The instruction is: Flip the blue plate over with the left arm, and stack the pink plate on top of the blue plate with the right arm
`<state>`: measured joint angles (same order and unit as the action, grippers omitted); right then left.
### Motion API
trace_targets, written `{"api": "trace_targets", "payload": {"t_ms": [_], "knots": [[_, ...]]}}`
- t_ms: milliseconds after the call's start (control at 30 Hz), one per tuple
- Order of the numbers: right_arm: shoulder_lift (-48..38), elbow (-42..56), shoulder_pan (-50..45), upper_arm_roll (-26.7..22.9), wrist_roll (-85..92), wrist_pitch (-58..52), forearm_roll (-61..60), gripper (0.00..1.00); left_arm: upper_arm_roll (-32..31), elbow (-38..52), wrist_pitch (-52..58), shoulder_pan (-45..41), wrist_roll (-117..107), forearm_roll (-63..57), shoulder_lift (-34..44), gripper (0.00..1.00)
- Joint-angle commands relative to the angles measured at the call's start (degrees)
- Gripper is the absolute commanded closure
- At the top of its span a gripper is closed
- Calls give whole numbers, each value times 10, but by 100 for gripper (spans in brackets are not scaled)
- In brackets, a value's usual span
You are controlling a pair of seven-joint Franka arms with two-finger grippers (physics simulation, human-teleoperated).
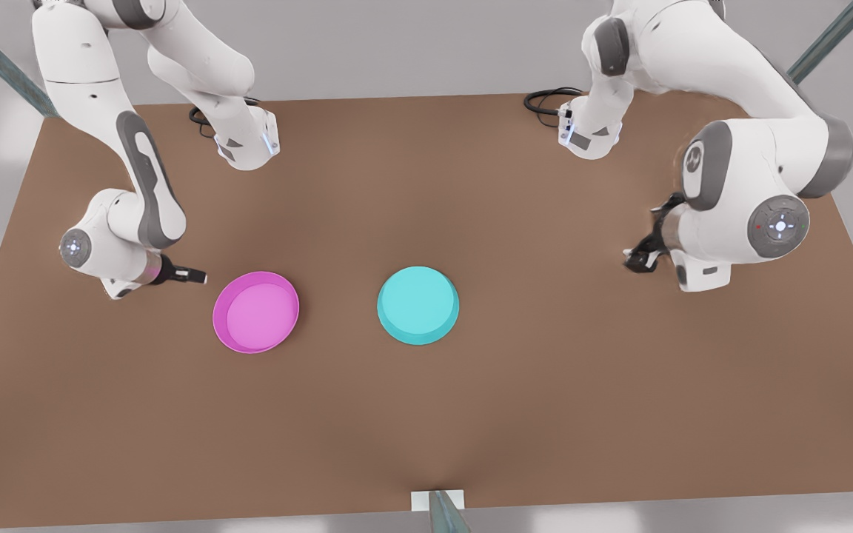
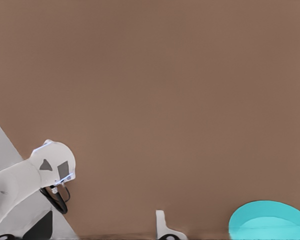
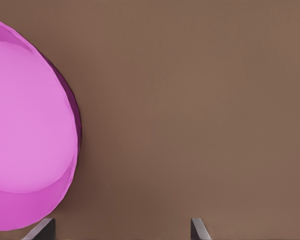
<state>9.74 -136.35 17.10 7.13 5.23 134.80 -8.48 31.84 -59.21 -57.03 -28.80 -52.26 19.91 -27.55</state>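
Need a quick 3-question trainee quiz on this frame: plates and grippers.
1. True or false: the pink plate sits on the blue plate.
2. Which gripper is beside the pink plate? A) left B) right C) neither
3. Fill in: the right gripper has its fingers ___.

Key
1. False: the plates lie apart on the table.
2. B. The left gripper waits at the front view's right, away from both plates.
3. open
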Motion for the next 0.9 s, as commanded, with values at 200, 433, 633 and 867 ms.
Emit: {"api": "trace_targets", "payload": {"t_ms": [200, 433, 633, 867], "knots": [[48, -42, -8, 44, 17, 274, -142, 0, -386, -165, -148, 271, 422, -216, 157, 0], [108, -7, -8, 61, 17, 279, -182, 0, -376, -164, -115, 271, 433, -215, 171, 0], [117, -3, -7, 61, 20, 277, -182, 31, -371, -165, -109, 272, 435, -215, 170, 0], [113, 0, -8, 61, 23, 268, -183, 62, -370, -165, -91, 272, 435, -215, 173, 0]]}}
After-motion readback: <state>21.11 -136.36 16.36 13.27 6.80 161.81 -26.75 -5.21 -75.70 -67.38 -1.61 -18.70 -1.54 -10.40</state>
